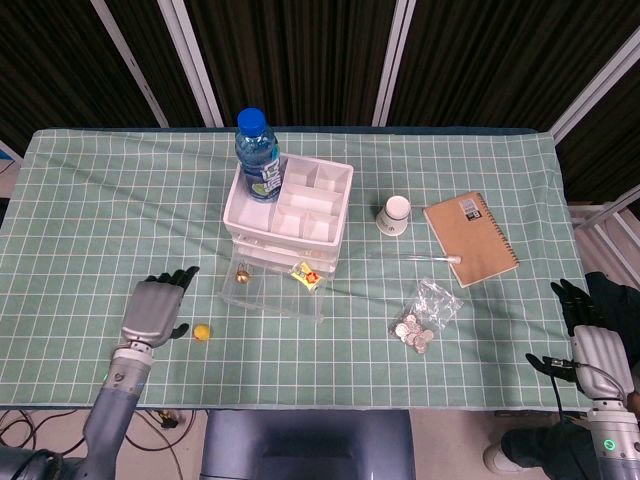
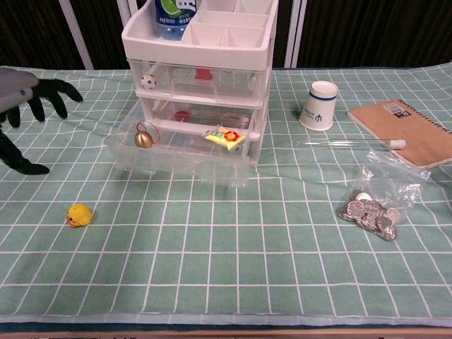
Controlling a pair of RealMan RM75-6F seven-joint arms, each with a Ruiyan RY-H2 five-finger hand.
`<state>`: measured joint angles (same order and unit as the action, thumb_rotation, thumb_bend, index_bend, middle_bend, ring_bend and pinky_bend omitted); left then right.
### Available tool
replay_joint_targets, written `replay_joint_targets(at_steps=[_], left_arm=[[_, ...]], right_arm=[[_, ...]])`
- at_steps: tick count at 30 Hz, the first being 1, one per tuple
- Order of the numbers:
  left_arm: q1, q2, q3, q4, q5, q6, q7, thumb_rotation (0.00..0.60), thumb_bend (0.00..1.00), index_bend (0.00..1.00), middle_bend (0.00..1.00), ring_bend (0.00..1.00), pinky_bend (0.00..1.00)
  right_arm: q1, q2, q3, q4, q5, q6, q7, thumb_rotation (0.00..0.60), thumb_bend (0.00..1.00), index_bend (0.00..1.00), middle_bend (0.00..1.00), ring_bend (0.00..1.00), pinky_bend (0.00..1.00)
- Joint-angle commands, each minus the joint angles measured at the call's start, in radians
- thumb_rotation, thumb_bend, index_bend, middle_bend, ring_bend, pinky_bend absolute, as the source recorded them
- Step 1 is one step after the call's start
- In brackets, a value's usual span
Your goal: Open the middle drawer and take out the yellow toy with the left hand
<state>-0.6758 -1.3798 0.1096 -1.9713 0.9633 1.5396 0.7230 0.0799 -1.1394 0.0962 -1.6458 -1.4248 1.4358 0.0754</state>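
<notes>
The yellow toy (image 2: 80,215) (image 1: 202,332), a small duck, lies alone on the green checked cloth in front of the drawer unit. My left hand (image 1: 155,309) (image 2: 28,99) hovers to its left, raised, fingers spread, holding nothing. The white drawer unit (image 1: 288,215) (image 2: 201,78) has one clear drawer (image 2: 176,157) pulled out, holding a gold bell (image 2: 144,138) and a yellow packet (image 2: 224,137). My right hand (image 1: 590,340) sits off the table's right front corner, away from everything; whether its fingers are closed is unclear.
A blue-capped bottle (image 1: 257,155) stands in the unit's top tray. A white paper cup (image 2: 318,105), a brown notebook (image 2: 406,131), a clear tube (image 2: 349,143) and a bag of coins (image 2: 372,208) lie to the right.
</notes>
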Motion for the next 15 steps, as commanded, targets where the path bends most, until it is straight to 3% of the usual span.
replay_joint_targets(at_steps=[1, 6, 15], left_arm=[[0.149, 0.090, 0.114, 0.044, 0.234, 0.145, -0.177, 0.600, 0.12, 0.00, 0.00, 0.00, 0.06], [0.246, 0.115, 0.144, 0.165, 0.325, 0.230, -0.275, 0.600, 0.10, 0.00, 0.00, 0.00, 0.01], [0.389, 0.116, 0.132, 0.358, 0.370, 0.291, -0.494, 0.600, 0.09, 0.00, 0.00, 0.00, 0.00]], right_arm=[[0.000, -0.006, -0.003, 0.009, -0.009, 0.007, -0.015, 0.600, 0.06, 0.00, 0.00, 0.00, 0.22], [0.002, -0.013, -0.003, 0.024, -0.023, 0.020, -0.035, 0.600, 0.06, 0.00, 0.00, 0.00, 0.22], [0.000, -0.023, -0.006, 0.035, -0.035, 0.033, -0.055, 0.600, 0.06, 0.00, 0.00, 0.00, 0.22]])
